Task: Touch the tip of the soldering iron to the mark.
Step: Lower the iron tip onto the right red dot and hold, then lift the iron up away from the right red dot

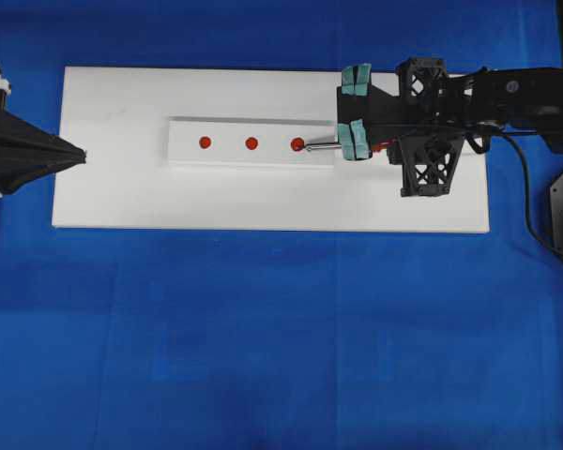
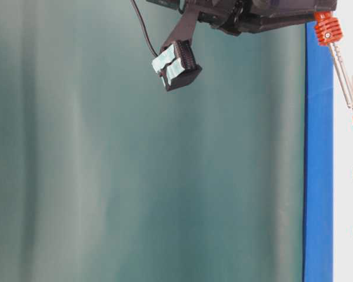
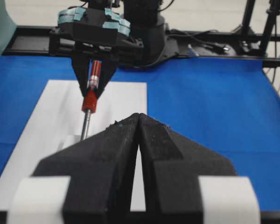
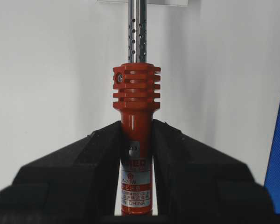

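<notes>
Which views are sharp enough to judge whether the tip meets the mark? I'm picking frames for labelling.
Overhead: even light, sharp; the soldering iron tip reaches the nearest red mark. Table-level: a blurred green backdrop fills most of it, the iron squeezed to the right edge. Right wrist: handle crisp in the right gripper, tip cropped. Left wrist: the left gripper blocks the tip.

You've got bright, even light overhead; shadows under the white board (image 1: 122,202) are faint. White board nearly blows out in the overhead & right wrist views, little surface detail. Left wrist view: near black fingers (image 3: 107,172) soft, bg sharper. Table-level view: green curtain (image 2: 106,176) looks smeary, w/ soft vertical bands.
</notes>
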Robot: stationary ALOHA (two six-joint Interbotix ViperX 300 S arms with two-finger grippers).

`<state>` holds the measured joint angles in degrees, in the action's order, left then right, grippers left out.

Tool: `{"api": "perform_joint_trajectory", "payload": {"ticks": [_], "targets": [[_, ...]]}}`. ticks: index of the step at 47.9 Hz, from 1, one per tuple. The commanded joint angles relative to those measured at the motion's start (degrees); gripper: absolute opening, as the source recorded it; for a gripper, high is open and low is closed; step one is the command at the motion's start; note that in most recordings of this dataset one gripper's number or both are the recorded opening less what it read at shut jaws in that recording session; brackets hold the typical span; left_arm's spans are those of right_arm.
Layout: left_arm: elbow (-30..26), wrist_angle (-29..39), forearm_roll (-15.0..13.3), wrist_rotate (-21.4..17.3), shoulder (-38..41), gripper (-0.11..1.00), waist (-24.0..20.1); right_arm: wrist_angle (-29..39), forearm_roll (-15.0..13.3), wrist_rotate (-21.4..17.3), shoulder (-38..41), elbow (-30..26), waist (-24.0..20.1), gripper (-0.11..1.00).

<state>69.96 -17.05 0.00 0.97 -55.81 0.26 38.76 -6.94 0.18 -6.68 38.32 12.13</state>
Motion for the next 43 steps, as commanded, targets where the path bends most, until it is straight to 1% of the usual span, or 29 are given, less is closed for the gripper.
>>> {"api": "perform_joint_trajectory", "payload": {"ticks": [1,43], "targets": [[-0.7,-0.6,0.1,0.0,0.3,0.00,-0.1,-0.4,0.1,0.0,-0.5,-0.5,-0.1,0.06],[-0.6,-0.6,0.1,0.1,0.3,0.00,-0.1,-0.3,0.1,0.0,0.0,-1.1,-0.1,0.06]]}}
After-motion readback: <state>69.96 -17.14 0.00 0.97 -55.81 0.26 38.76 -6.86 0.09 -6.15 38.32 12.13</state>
